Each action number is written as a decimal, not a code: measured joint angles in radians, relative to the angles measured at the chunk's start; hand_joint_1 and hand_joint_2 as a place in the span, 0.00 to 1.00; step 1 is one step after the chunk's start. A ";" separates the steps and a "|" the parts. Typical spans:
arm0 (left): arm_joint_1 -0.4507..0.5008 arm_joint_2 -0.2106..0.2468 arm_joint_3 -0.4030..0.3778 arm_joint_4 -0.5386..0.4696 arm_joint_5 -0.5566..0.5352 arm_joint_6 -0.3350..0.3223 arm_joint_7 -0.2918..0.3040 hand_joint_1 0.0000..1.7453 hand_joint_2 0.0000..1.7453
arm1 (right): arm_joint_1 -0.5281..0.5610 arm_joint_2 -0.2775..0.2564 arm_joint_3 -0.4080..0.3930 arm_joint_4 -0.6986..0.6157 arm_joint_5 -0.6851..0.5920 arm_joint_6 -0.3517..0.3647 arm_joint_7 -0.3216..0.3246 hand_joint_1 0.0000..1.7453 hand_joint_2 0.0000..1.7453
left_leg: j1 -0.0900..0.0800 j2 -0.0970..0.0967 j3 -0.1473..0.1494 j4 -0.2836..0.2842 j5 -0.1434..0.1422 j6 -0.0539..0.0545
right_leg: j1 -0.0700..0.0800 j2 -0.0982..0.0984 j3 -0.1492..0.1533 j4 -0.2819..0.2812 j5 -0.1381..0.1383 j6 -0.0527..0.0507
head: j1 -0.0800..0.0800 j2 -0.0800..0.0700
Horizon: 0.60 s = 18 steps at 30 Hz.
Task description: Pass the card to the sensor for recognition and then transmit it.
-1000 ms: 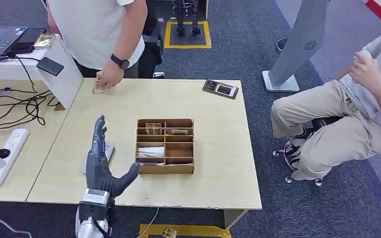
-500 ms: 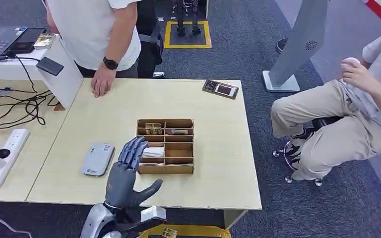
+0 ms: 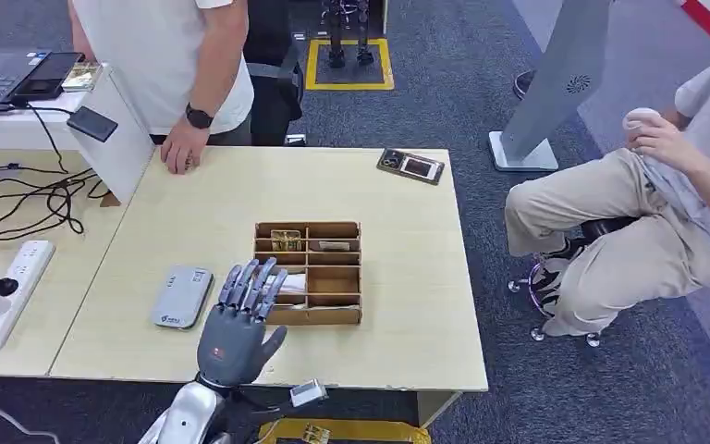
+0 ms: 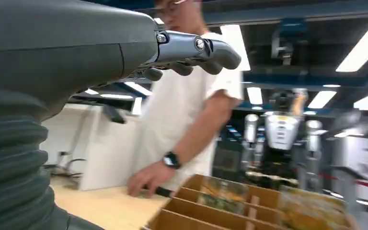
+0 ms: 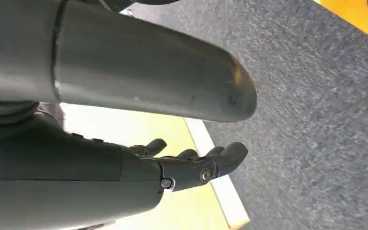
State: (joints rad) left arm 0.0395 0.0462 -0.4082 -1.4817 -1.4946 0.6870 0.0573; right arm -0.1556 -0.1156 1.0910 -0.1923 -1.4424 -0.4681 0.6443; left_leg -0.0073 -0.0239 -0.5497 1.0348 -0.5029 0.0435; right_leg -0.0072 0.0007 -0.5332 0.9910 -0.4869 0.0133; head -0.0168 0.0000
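- The left hand [image 3: 237, 326] hovers above the front edge of the light wooden table [image 3: 407, 305], fingers spread and holding nothing; its fingertips [image 3: 251, 277] overlap the front-left corner of the wooden divided box [image 3: 309, 273] in the head view.
- In the left wrist view that same hand [image 4: 100, 57] is empty too, its fingers [image 4: 206, 50] extended over the box [image 4: 249, 206].
- The right hand [image 5: 172, 170] hangs over grey carpet and a yellow floor stripe, fingers loosely apart with nothing in them.
- The box has several compartments; a gold-patterned card [image 3: 286, 240] sits in the rear-left one, a flat pale item [image 3: 334, 246] in the one beside it, and a white piece [image 3: 286, 284] in a left-hand slot just past the fingertips.
- The grey card reader [image 3: 181, 296] lies flat on the table just to the left of the left hand; it has a small mark near its front edge, too small to read.
- A dark phone-like device [image 3: 411, 166] lies near the table's far edge.
- A person in a white shirt [image 3: 171, 55] stands at the far-left corner, a black watch on the wrist, one hand [image 3: 181, 153] resting on the tabletop.
- A seated person in khaki trousers [image 3: 610, 250] is to the right of the table.
- A white power strip [image 3: 9, 291] and black cables lie on the neighbouring desk at the left.
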 joint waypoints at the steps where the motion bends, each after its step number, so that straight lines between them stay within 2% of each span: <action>1: -0.007 0.003 0.000 0.000 -0.001 0.000 0.028 0.00 1.00 | 0.001 0.000 -0.001 0.000 0.000 0.001 0.003 0.00 0.00 | 0.000 0.000 0.000 0.000 0.000 0.000 | 0.000 0.000 0.000 0.000 0.000 0.000 | -0.001 0.000; 6: -0.039 0.027 0.000 0.000 -0.002 0.000 0.102 0.00 1.00 | 0.004 0.000 -0.008 0.000 0.000 0.008 0.014 0.00 0.00 | 0.000 0.000 0.000 0.000 0.000 0.000 | 0.000 0.000 0.000 0.000 0.000 0.000 | 0.000 0.000; 10: -0.058 0.044 -0.011 0.000 -0.002 0.000 0.198 0.00 1.00 | 0.006 0.000 -0.014 0.000 0.000 0.010 0.019 0.00 0.00 | 0.000 0.000 0.000 0.000 0.000 0.000 | 0.000 0.000 0.000 0.000 0.000 0.000 | 0.000 0.000; 18: -0.072 0.056 -0.016 0.000 -0.002 0.000 0.235 0.00 1.00 | 0.006 0.001 -0.016 0.000 0.000 0.010 0.029 0.00 0.00 | 0.000 0.000 0.000 0.000 0.000 0.000 | 0.000 0.000 0.000 0.000 0.000 0.000 | 0.000 0.000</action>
State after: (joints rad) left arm -0.0326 0.1019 -0.4242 -1.4817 -1.4965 0.6874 0.2925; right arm -0.1494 -0.1141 1.0746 -0.1923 -1.4424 -0.4578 0.6733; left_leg -0.0071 -0.0238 -0.5497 1.0347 -0.5026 0.0434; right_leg -0.0071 0.0009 -0.5333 0.9912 -0.4868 0.0132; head -0.0172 0.0000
